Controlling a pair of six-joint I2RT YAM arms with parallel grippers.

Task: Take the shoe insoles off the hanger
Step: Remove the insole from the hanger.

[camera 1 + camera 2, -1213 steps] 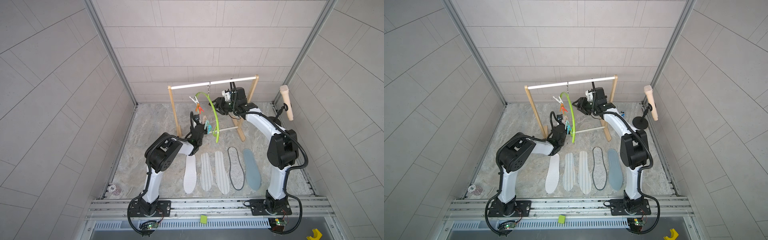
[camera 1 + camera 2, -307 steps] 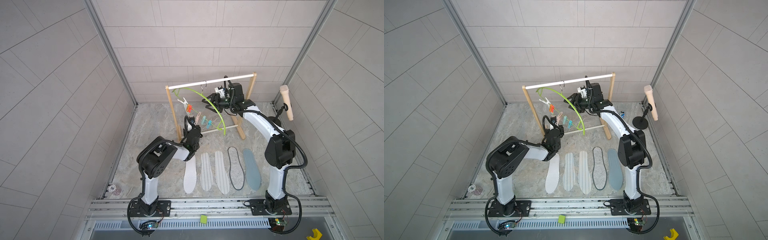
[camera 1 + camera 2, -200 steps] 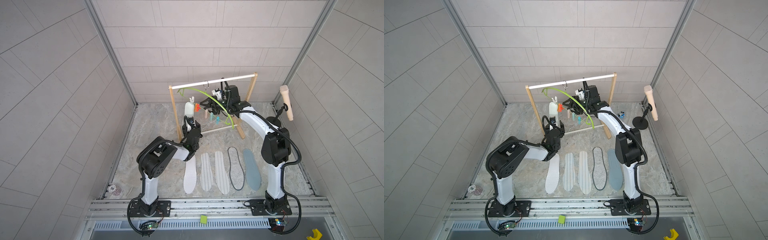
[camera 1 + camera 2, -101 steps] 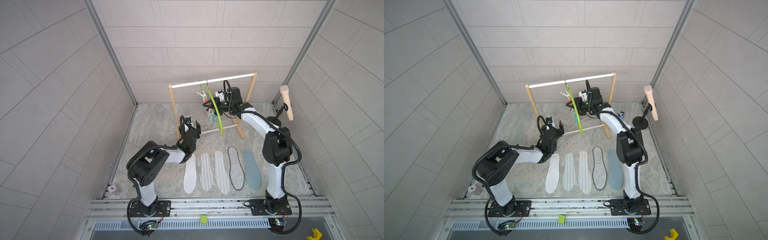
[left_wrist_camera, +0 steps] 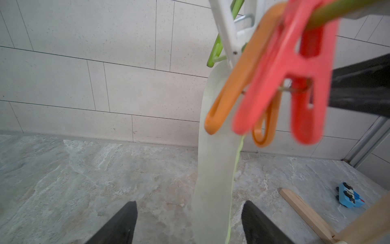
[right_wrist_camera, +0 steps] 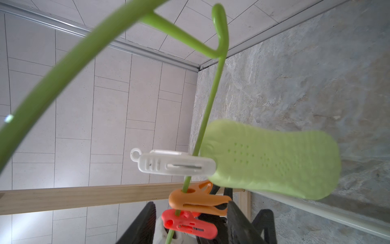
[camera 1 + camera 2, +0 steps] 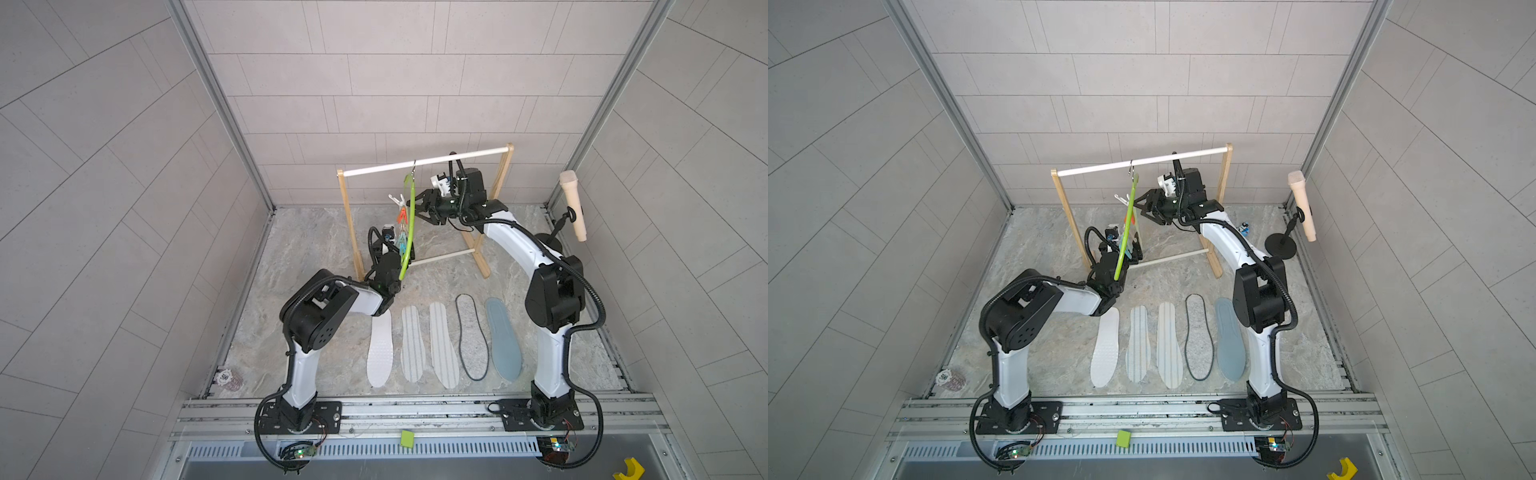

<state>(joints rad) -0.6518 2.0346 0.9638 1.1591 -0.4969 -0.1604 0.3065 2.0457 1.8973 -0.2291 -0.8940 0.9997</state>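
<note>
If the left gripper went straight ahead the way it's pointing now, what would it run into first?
Most likely the pale mint insole, which hangs between the open fingers of the left gripper. How far off it is cannot be judged.

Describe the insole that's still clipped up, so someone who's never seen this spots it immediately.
Find the wooden rack at the back; a lime-green hanger hooks on its white rod. From the hanger's white clothespin dangles a pale mint insole, the only one hanging, while five others lie in a row on the floor.
</note>
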